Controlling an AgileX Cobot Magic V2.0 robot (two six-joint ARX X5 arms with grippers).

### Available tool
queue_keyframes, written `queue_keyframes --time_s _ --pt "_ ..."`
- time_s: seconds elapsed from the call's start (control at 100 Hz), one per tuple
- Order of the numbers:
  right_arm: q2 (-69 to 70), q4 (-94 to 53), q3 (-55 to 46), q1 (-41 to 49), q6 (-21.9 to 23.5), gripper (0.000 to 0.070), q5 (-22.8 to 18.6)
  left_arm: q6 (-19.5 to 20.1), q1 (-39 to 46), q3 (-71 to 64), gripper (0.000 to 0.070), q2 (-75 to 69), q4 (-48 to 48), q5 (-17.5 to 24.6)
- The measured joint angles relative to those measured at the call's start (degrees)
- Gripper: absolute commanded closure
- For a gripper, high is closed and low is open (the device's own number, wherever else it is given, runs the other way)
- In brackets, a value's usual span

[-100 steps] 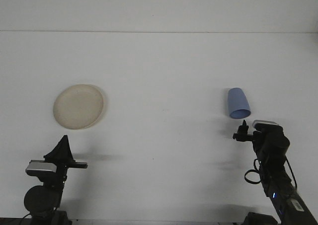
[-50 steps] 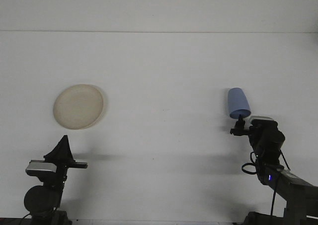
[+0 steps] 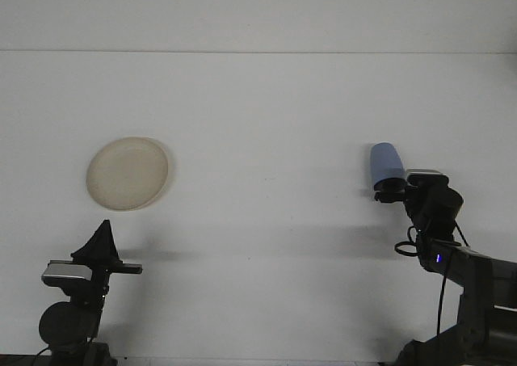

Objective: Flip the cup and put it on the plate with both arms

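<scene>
Showing plain blue on the cup (image 3: 386, 162), pale cream on the plate (image 3: 128, 173), flat white across the tabletop (image 3: 266, 124), black on both arms.

Cup mouth: you cannot see the wide end of the blue cup (image 3: 385, 161); the right gripper (image 3: 390, 190) covers it.
Right gripper fingers: too small and dark for you to tell how they stand, or whether they touch the cup.
Right arm (image 3: 464, 273): its lower part runs off the bottom and right edges.
Left gripper (image 3: 100, 243): you see only a dark pointed shape from behind; the finger gap does not show.
Left arm base (image 3: 69, 327): cut off by the bottom edge.
Plate (image 3: 128, 173): too pale against the table (image 3: 258, 124) for you to read its rim height or depth.
</scene>
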Motion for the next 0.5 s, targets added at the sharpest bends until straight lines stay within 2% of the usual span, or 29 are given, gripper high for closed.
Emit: queue_keyframes --time_s 0.05,0.2,0.3,0.5 --pt "1.4 0.0 0.7 0.0 -0.2 0.0283 -0.9 0.0 0.0 0.0 0.0689 0.0 0.0 0.0" --pt "3.6 0.5 1.5 -0.1 -1.0 0.0547 -2.3 0.0 0.0 0.0 0.0689 0.0 0.0 0.0" --pt "3.7 0.6 1.5 -0.1 -1.5 0.0696 -3.0 0.0 0.0 0.0 0.0689 0.0 0.0 0.0" --pt "3.6 2.5 2.1 -0.1 -1.5 0.0700 -3.4 0.0 0.0 0.0 0.0689 0.0 0.0 0.0"
